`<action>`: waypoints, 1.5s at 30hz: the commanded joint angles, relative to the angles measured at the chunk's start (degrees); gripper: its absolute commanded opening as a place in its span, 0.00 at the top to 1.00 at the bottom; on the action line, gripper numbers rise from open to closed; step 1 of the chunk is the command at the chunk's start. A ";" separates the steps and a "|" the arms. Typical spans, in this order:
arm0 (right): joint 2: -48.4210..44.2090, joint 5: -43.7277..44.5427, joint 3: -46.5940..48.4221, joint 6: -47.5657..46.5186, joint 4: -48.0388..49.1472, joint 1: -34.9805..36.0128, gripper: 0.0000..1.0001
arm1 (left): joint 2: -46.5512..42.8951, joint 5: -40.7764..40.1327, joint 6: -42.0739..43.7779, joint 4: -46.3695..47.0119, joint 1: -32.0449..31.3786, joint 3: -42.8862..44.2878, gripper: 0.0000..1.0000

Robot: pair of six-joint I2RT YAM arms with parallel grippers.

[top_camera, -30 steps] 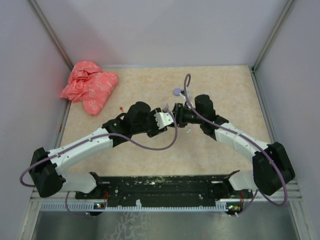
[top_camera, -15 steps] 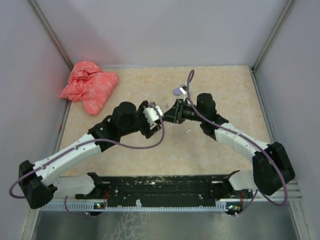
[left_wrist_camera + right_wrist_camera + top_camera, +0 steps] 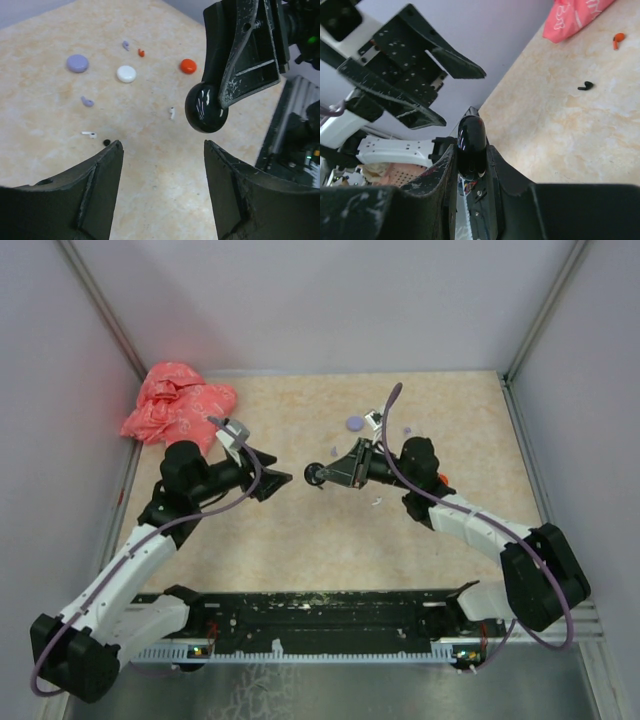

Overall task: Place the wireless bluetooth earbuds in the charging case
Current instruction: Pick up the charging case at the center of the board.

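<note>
A glossy black round charging case [image 3: 206,114] hangs above the table, and my right gripper [image 3: 240,50] is shut on its edge. In the right wrist view the case [image 3: 471,142] sits pinched between the two fingers of that gripper [image 3: 470,152]. My left gripper [image 3: 162,145] is open and empty, a short way from the case. From above, the left gripper [image 3: 275,472] faces the right gripper [image 3: 325,475] across a gap. Earbuds lie loose on the table: two white ones [image 3: 89,134] [image 3: 172,113], two lilac ones [image 3: 87,101] [image 3: 126,45], two orange-red ones [image 3: 141,52] and two black ones [image 3: 585,86].
Lilac [image 3: 77,63], white [image 3: 126,73] and red [image 3: 188,65] round discs lie on the table beyond the earbuds. A crumpled pink bag [image 3: 180,412] sits at the back left corner. Walls close in the table on three sides.
My left gripper opened and drew back to the left, away from the right gripper. The right gripper shut on the black case and now holds it alone.
</note>
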 commanded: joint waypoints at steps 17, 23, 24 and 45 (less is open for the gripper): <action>4.30 -2.59 -1.44 9.95 27.88 3.17 0.93 | 6.58 22.41 -39.03 33.12 3.03 -5.86 0.44; 5.01 -2.67 -1.37 10.53 29.48 3.57 0.93 | 7.14 22.43 -40.02 32.98 2.99 -6.13 0.49; 5.13 -2.67 -1.31 10.56 29.53 3.66 0.93 | 7.31 22.50 -40.22 32.96 2.98 -6.17 0.50; 1.78 -0.75 -1.94 3.70 25.86 4.86 0.56 | 5.84 21.82 -40.00 26.84 2.74 -4.52 0.90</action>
